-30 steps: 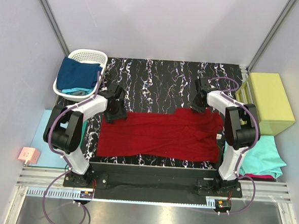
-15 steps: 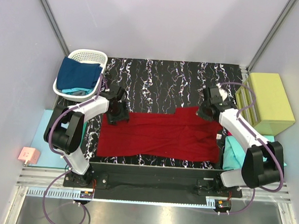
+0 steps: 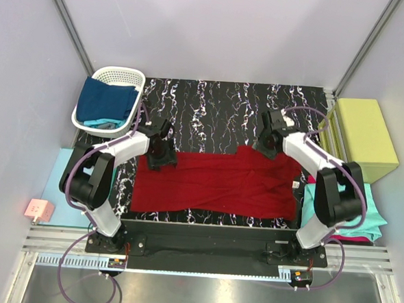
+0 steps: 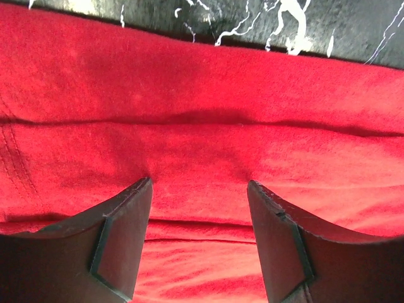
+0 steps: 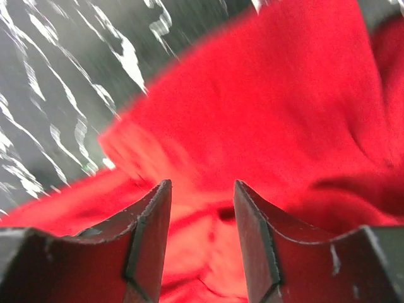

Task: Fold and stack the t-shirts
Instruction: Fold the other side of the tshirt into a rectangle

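A dark red t-shirt (image 3: 217, 183) lies spread flat across the black marbled table (image 3: 218, 108). My left gripper (image 3: 162, 152) stands open over the shirt's upper left part. In the left wrist view its fingertips (image 4: 142, 189) rest on the red cloth (image 4: 202, 95), with a fold line between them. My right gripper (image 3: 266, 142) is open at the shirt's raised upper right edge. The right wrist view is blurred, and red cloth (image 5: 284, 107) lies under the gap between its fingers (image 5: 158, 208). A navy blue t-shirt (image 3: 107, 101) fills the basket. Teal (image 3: 363, 213) and magenta (image 3: 351, 237) t-shirts lie at the right.
A white basket (image 3: 117, 73) stands at the back left. A yellow-green box (image 3: 364, 137) sits off the table's right side. A pale-blue sheet (image 3: 58, 177) and a small pink object (image 3: 39, 211) lie to the left. The arm bases stand along the near edge.
My right gripper was shut and now stands open; its arm swung out to the right, then back toward the shirt's upper right edge. My left gripper has shifted slightly right.
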Tool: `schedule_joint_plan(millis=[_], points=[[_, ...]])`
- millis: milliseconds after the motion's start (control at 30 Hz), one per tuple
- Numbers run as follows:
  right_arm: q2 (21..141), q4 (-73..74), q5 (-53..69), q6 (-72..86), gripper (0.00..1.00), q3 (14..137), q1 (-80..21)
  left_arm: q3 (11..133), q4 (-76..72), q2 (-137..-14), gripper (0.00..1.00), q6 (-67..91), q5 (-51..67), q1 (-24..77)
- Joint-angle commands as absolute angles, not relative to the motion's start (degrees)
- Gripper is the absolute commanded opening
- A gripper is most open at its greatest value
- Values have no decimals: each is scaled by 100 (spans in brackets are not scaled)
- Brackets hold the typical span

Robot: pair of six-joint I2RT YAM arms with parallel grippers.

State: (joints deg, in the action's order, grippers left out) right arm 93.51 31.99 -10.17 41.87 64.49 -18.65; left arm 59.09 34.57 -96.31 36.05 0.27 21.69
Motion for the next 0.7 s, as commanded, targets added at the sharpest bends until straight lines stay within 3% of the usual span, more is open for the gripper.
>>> schedule_joint_plan(millis=[0,267,500,600,667], points=[[10060,2856,-897,4245,52,7267,-1556,5818,3436,-9316,66,3621,88,2188],[11125,2865,-967,4052,50,7989,-1450,5783,3419,-9299,66,3639,79,2188],[11338,2883,-923,4017,49,7989,-1397,5836,3428,-9395,66,3639,97,2188],[11391,2883,-923,3981,41,8033,-1380,5862,3428,-9439,66,3665,105,2188],[11417,2892,-914,3938,23,8042,-1380,5871,3428,-9483,66,3674,88,2197]])
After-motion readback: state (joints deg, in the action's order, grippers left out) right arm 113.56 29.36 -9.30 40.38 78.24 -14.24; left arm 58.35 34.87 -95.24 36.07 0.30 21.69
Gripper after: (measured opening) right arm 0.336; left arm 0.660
